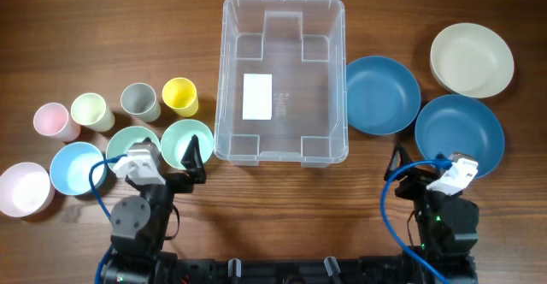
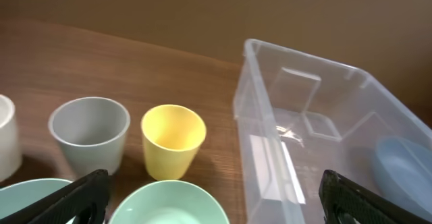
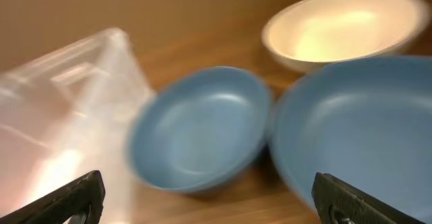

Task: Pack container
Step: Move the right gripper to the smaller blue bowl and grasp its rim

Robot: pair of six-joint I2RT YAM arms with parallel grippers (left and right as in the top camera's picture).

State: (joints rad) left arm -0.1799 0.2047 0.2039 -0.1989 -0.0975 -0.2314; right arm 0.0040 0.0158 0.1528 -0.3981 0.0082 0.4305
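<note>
The container is sitting in the upper middle of the overhead frame on the wooden surface, with its white label showing on the base. A yellow cup and a grey cup are standing to its left. A blue bowl is lying just beside its right wall, with another blue bowl and a cream bowl farther right. The left gripper and right gripper are hanging near the lower edge, both with jaws spread wide and grasping nothing.
</note>
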